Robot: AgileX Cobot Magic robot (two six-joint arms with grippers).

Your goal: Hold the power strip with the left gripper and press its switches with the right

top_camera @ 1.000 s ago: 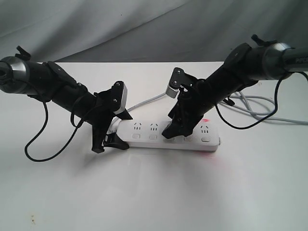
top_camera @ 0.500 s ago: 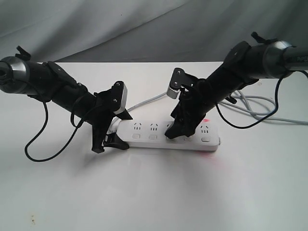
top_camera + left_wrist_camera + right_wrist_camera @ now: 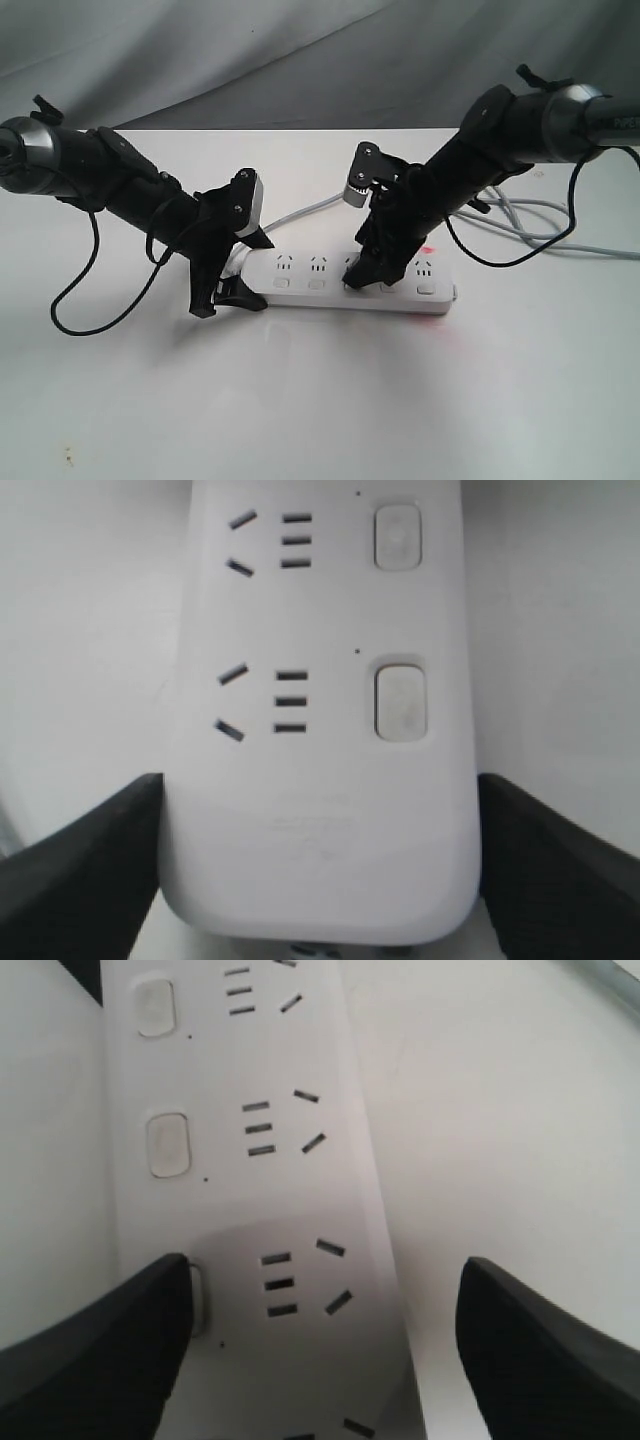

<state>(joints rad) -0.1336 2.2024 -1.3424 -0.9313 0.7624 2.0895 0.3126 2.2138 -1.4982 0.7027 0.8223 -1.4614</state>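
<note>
Pinning the left end of the strip (image 3: 350,282), the left gripper (image 3: 232,297) has its jaws closed on the strip's two long sides. In the left wrist view both black fingers (image 3: 90,850) touch the rounded end of the white body. The strip lies flat on the table (image 3: 320,400), about midway between the arms, its long axis running left to right. Its switches (image 3: 318,284) sit in a row along the near edge, with the sockets on the far side of them.

The right gripper (image 3: 368,275) comes down from the far right onto the middle of the strip with its jaws spread wide and holding nothing. In the right wrist view one finger (image 3: 100,1350) sits on the edge of a switch (image 3: 196,1295), which it half covers. The other finger hangs off the far side of the strip, over bare table. Whether that switch is pushed in cannot be told.

The coming move probably turns on the row running along the strip's long axis. Any other switch lies left or right of the pressing finger, not nearer or farther, so a lift and a sideways step along the axis would reach it. The right arm is the nearer one to the right-end switches. The two left ones lie between the grippers.

- Counted: one strip and one grey cord (image 3: 310,210), which loops off to the far right.
- There are two arms.
- Five switches can be made out: two clear on the left, one under the finger, one partly hidden beside it and one at the right end.
</note>
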